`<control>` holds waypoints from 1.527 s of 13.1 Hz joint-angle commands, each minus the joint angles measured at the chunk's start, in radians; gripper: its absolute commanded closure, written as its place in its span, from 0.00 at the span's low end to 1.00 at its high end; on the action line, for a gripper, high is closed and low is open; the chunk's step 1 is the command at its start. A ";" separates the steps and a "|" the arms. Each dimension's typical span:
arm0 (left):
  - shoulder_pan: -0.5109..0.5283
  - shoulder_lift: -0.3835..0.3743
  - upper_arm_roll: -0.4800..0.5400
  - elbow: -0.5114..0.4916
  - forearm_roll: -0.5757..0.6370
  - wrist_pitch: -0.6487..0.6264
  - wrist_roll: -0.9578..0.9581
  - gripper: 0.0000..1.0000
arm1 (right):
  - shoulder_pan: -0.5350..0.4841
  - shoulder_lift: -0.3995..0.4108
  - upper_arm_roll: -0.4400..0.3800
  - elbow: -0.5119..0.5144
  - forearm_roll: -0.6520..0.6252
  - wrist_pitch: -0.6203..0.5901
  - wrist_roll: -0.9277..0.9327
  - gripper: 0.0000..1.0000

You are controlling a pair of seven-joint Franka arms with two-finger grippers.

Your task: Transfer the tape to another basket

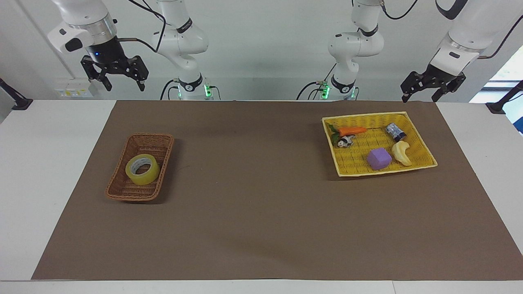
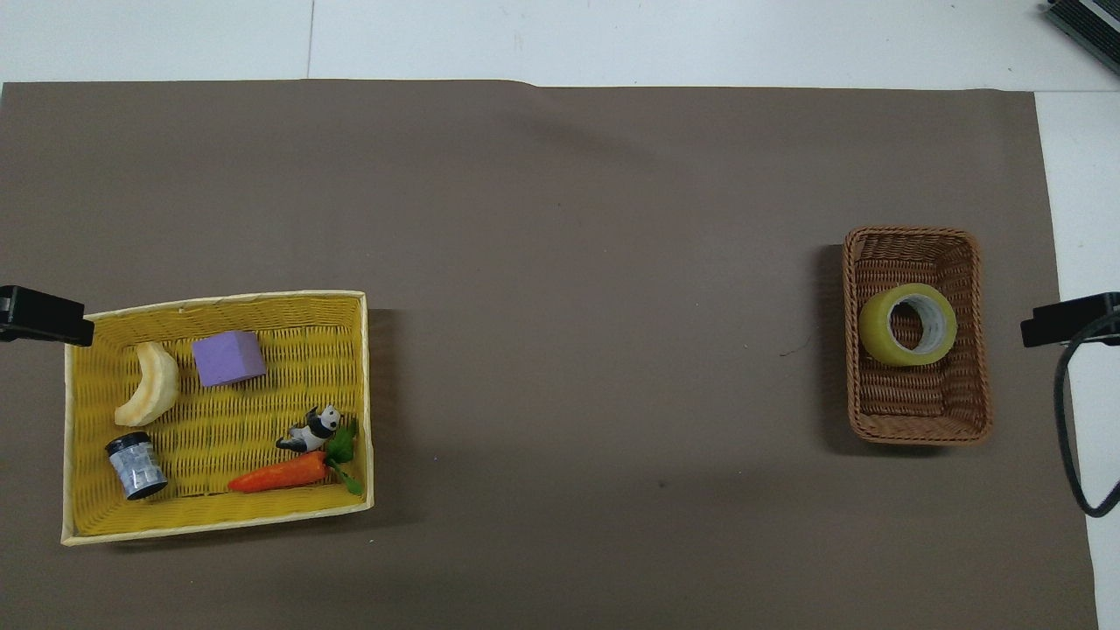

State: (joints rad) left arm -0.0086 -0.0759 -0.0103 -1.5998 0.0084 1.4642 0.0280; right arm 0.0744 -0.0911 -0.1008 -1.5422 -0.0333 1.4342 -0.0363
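Observation:
The tape (image 1: 142, 169), a yellow roll with a pale core, lies in the narrow brown wicker basket (image 1: 122, 192) toward the right arm's end of the table. It also shows in the overhead view (image 2: 907, 324), inside that basket (image 2: 919, 424). My right gripper (image 1: 124, 86) is open and empty, raised high above the table, level with the basket from front to back; its tip (image 2: 1069, 319) shows beside the basket from above. My left gripper (image 1: 419, 97) is open and empty, waiting high above the yellow tray's corner (image 2: 44, 317).
A wide yellow woven tray (image 1: 425, 161) toward the left arm's end holds a carrot (image 1: 352, 131), a panda figure (image 1: 345, 141), a purple block (image 1: 378, 158), a banana toy (image 1: 401, 152) and a small jar (image 1: 395, 132). A brown mat (image 1: 261, 204) covers the table.

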 commanded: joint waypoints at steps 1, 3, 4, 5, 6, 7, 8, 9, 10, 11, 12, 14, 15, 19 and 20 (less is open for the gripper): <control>0.012 0.013 -0.008 0.027 0.010 -0.022 -0.003 0.00 | -0.008 -0.028 0.007 -0.032 -0.005 -0.008 0.000 0.00; 0.012 0.013 -0.008 0.027 0.010 -0.022 -0.003 0.00 | -0.007 -0.032 0.007 -0.050 -0.004 0.002 0.001 0.00; 0.012 0.013 -0.008 0.027 0.010 -0.022 -0.003 0.00 | -0.007 -0.032 0.009 -0.050 -0.004 0.002 0.007 0.00; 0.012 0.013 -0.008 0.027 0.010 -0.022 -0.003 0.00 | -0.005 -0.029 0.009 -0.046 -0.008 0.003 0.006 0.00; 0.012 0.013 -0.008 0.027 0.010 -0.022 -0.002 0.00 | -0.004 -0.015 0.013 -0.027 -0.020 -0.008 0.003 0.00; 0.012 0.013 -0.008 0.027 0.010 -0.022 -0.003 0.00 | -0.001 0.000 0.013 0.002 -0.020 -0.029 0.001 0.00; 0.012 0.013 -0.008 0.027 0.010 -0.022 -0.003 0.00 | -0.005 0.019 0.015 0.020 -0.020 -0.049 0.003 0.00; 0.012 0.013 -0.008 0.027 0.010 -0.022 -0.003 0.00 | -0.005 0.016 0.013 0.011 -0.010 -0.029 0.006 0.00; 0.012 0.013 -0.010 0.027 0.010 -0.022 -0.003 0.00 | -0.007 0.005 0.013 -0.008 -0.008 -0.017 0.010 0.00; 0.012 0.013 -0.010 0.027 0.010 -0.022 -0.002 0.00 | -0.005 -0.007 0.013 -0.025 -0.008 -0.012 0.012 0.00; 0.012 0.013 -0.008 0.027 0.010 -0.022 -0.002 0.00 | -0.008 -0.010 0.010 -0.033 -0.008 -0.006 0.007 0.00; 0.012 0.013 -0.008 0.027 0.010 -0.022 -0.003 0.00 | -0.012 -0.009 0.000 -0.026 -0.005 -0.009 0.006 0.00; 0.012 0.013 -0.008 0.027 0.010 -0.022 -0.003 0.00 | -0.010 -0.009 0.004 -0.022 -0.005 -0.011 0.009 0.00; 0.012 0.013 -0.008 0.027 0.010 -0.022 -0.003 0.00 | -0.001 -0.019 0.007 -0.033 -0.004 -0.009 0.001 0.00; 0.012 0.013 -0.008 0.027 0.010 -0.022 -0.003 0.00 | 0.002 -0.019 0.009 -0.033 -0.004 0.011 -0.002 0.00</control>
State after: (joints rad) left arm -0.0086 -0.0759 -0.0103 -1.5998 0.0084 1.4642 0.0280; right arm 0.0752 -0.0940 -0.0997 -1.5562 -0.0332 1.4196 -0.0363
